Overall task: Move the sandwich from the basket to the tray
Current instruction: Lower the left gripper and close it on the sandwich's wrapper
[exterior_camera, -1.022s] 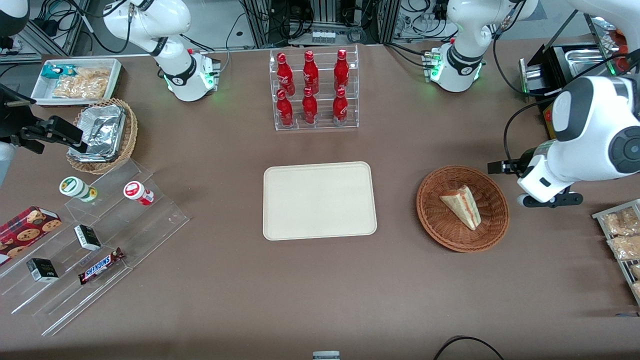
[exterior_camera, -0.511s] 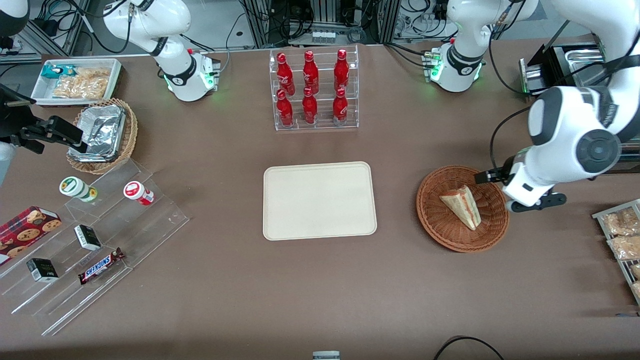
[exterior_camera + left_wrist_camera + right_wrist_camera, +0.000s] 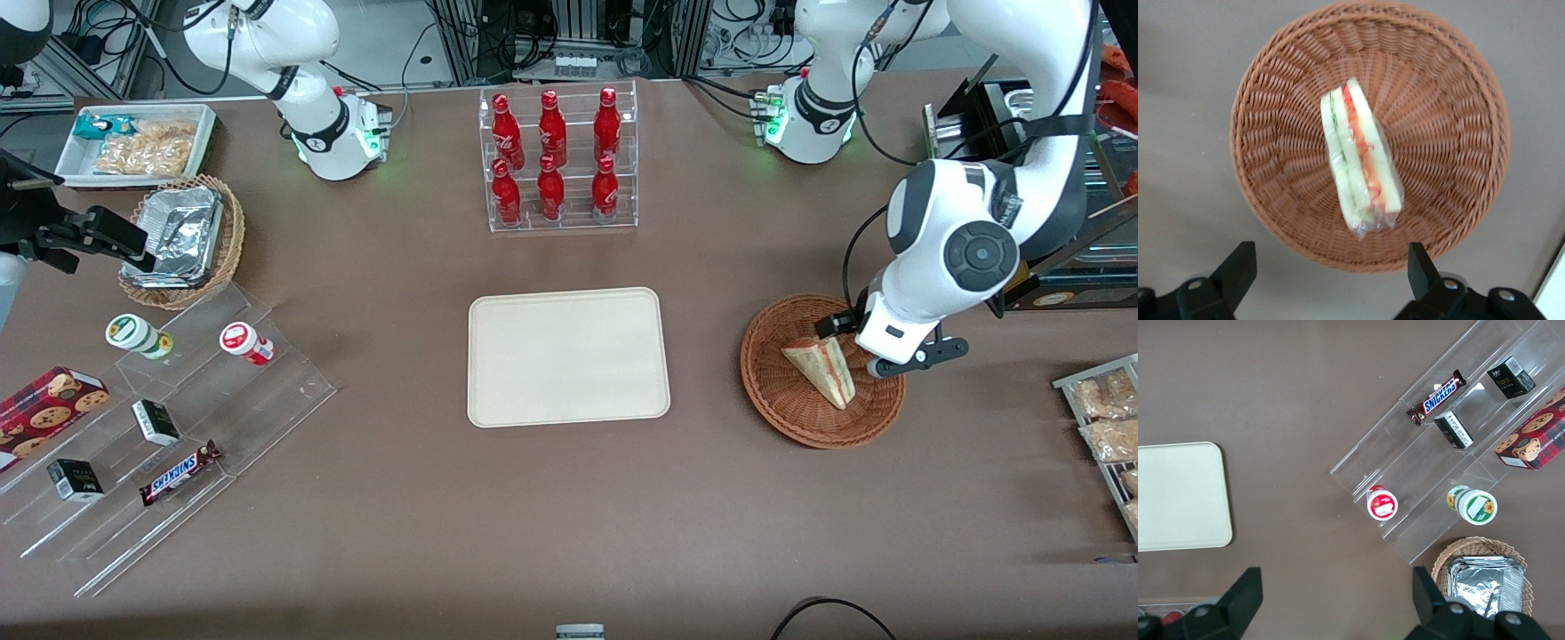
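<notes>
The sandwich [image 3: 822,367], a plastic-wrapped pale wedge with red, orange and green filling, lies in the round reddish-brown wicker basket [image 3: 782,391]. In the left wrist view the sandwich [image 3: 1360,160] lies across the middle of the basket [image 3: 1271,113]. My left gripper [image 3: 876,342] hangs above the basket's rim at the working arm's end, beside the sandwich and not touching it. In the left wrist view the gripper [image 3: 1331,267] is open and empty, its fingertips [image 3: 1239,263] wide apart. The cream-beige tray [image 3: 568,356] lies flat at the table's middle, nothing on it.
A clear rack of red bottles [image 3: 556,160] stands farther from the camera than the tray. A rack of snack packets [image 3: 1107,418] sits at the working arm's end. A stepped acrylic shelf [image 3: 169,427], tan foil basket [image 3: 182,238] and white bin [image 3: 138,142] lie toward the parked arm's end.
My left gripper has moved from beside the basket, at the working arm's end, in over the basket's rim toward the sandwich. The sandwich and basket have not moved.
</notes>
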`<state>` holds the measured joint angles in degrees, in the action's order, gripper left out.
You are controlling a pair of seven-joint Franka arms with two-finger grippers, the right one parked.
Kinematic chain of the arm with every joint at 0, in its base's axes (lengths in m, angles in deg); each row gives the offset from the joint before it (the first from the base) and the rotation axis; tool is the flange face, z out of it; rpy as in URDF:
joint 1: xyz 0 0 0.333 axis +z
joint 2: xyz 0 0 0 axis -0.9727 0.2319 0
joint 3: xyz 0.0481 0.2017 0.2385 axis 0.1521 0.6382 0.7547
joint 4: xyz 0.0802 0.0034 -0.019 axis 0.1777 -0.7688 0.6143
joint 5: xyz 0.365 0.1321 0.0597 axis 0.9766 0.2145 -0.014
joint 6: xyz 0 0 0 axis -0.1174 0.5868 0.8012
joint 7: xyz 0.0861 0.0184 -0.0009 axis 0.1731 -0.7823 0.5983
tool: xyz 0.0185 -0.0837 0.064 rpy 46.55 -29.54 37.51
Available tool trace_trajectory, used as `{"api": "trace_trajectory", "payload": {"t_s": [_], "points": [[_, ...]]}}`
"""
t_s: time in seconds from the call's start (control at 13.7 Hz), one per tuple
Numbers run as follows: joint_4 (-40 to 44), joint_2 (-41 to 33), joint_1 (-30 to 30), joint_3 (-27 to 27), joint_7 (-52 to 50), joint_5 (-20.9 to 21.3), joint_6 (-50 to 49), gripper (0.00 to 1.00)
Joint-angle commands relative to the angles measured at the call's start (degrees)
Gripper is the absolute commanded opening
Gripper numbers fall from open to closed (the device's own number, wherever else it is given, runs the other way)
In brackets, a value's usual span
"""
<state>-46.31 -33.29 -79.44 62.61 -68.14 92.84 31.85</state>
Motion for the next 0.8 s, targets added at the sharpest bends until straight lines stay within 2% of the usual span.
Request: {"api": "trace_trajectory", "payload": {"t_s": [0.0, 0.36, 0.58, 0.73], "points": [[-7.1, -2.9, -0.5, 0.2, -7.3, 0.9, 9.8, 1.00], [-7.2, -1.0, -0.2, 0.2, -14.4, 0.0, 13.6, 1.00], [-7.3, 1.0, -0.3, 0.2, -22.4, -0.1, 15.8, 1.00], [-7.3, 2.3, -0.3, 0.2, -22.8, -0.2, 16.2, 1.00]]}}
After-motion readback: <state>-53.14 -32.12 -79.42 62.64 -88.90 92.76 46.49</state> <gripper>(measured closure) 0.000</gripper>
